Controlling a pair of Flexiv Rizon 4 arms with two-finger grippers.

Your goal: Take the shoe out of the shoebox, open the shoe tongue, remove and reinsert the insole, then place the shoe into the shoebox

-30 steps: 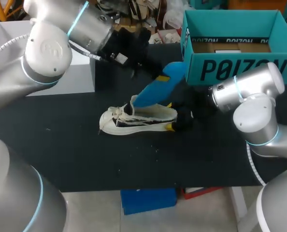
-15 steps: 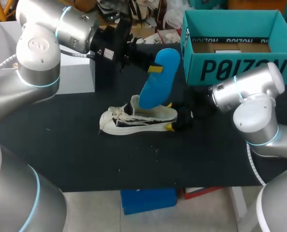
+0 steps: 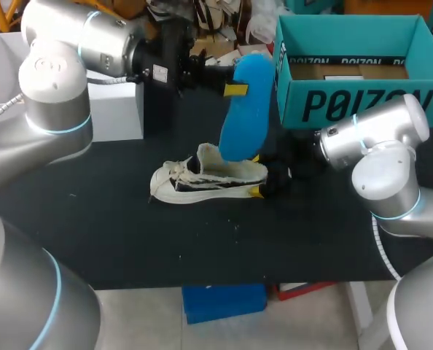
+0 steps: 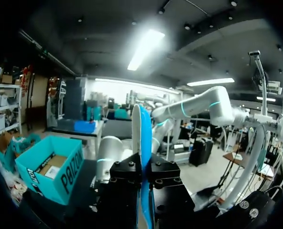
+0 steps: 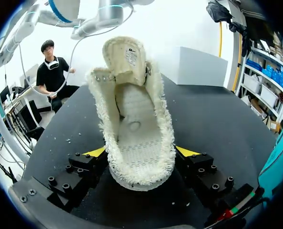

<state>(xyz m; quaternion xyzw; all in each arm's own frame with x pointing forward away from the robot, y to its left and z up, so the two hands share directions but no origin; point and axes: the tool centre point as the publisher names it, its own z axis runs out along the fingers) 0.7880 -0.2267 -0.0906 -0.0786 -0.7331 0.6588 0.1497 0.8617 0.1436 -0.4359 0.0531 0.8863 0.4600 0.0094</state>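
A white shoe [image 3: 202,181] lies on its sole on the black table [image 3: 92,233], toe to the left, tongue folded up. My right gripper [image 3: 262,188] is shut on its heel. In the right wrist view the shoe [image 5: 134,119] sits between my right gripper's [image 5: 140,153] yellow tips, its footbed bare. My left gripper [image 3: 233,89] is shut on the blue insole [image 3: 244,109]. The insole hangs nearly upright, with its lower end just above the shoe's opening. In the left wrist view the insole [image 4: 142,133] stands edge-on in my left gripper [image 4: 144,172].
The teal shoebox [image 3: 348,102] stands open at the back right, close behind my right arm; it also shows in the left wrist view [image 4: 51,167]. A white box [image 3: 114,109] stands at the back left, under my left arm.
My left arm has lifted the blue insole up out of the shoe and turned it from slanted to nearly upright. The right gripper and the shoe have stayed put.
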